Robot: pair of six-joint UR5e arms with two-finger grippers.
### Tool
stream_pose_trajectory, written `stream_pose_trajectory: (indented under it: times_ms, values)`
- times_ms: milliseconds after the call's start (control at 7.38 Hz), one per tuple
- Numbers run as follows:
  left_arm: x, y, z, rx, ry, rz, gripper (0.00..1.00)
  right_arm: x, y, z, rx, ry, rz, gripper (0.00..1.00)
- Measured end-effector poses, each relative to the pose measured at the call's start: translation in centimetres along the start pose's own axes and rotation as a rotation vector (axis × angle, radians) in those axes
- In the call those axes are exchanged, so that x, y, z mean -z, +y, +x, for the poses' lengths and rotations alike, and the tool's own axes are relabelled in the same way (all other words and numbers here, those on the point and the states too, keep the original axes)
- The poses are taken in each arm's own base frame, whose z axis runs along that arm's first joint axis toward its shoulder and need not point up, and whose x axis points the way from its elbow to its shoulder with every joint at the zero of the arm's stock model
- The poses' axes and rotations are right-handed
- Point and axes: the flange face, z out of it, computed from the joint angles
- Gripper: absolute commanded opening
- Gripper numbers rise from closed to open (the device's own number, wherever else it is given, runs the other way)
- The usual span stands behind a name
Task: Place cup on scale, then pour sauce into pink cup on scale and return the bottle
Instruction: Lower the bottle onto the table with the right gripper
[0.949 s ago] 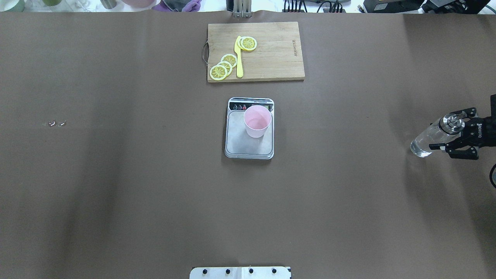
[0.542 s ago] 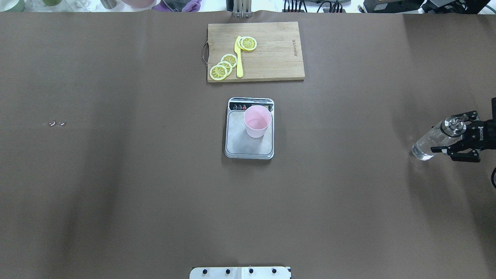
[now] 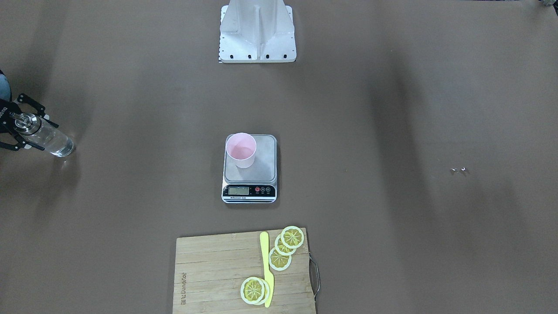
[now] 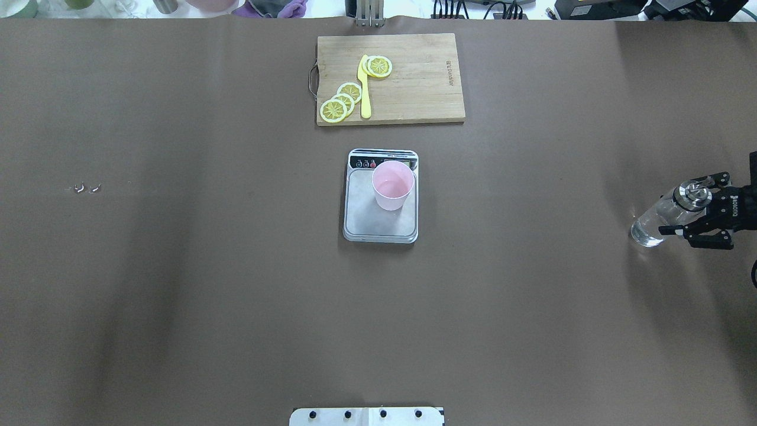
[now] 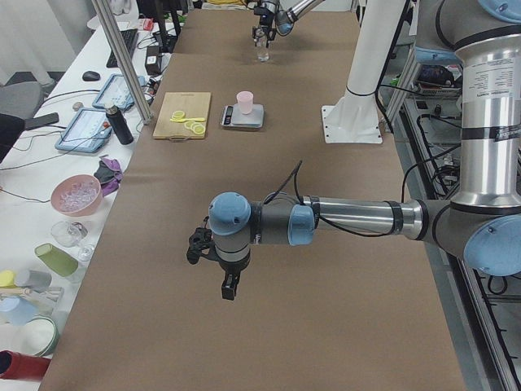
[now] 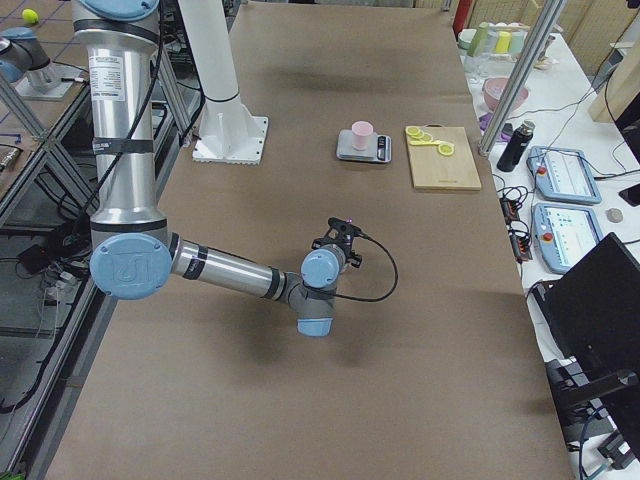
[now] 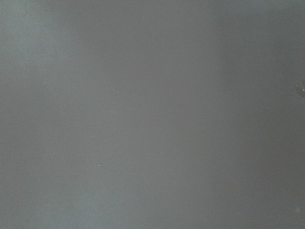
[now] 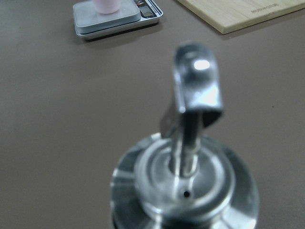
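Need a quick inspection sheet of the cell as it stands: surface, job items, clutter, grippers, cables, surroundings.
Surface: brown table cover; white specks on the robot's left side.
Job's things: cup upright on the scale, near its display; bottle tilted at the right end, clear liquid inside.
Clutter: cutting board beyond the scale, with lemon slices and yellow knife.
Grippers: right gripper, jaws straddle the bottle's neck, seemingly gripping; left gripper over bare cover, state cannot be told.
Cables: left wrist cable and right wrist cable loop loosely.
Surroundings: side bench with tablets, bowl.

Wide gap between bottle (image 4: 650, 222) and scale (image 4: 369, 222)
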Motion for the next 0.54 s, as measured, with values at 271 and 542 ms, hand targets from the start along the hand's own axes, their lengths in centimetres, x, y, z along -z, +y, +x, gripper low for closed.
stream_pose_trajectory:
  times_ms: [271, 542]
  values:
    - [-0.01, 0.12, -0.02, -0.001, -0.001, 0.001, 0.99, 0.03, 0.47, 0.07, 0.001, 0.003, 0.001, 0.4]
    - [0.0, 0.15, 0.0, -0.002, -0.001, 0.002, 0.99, 0.1, 0.99, 0.07, 0.003, 0.003, 0.005, 0.45]
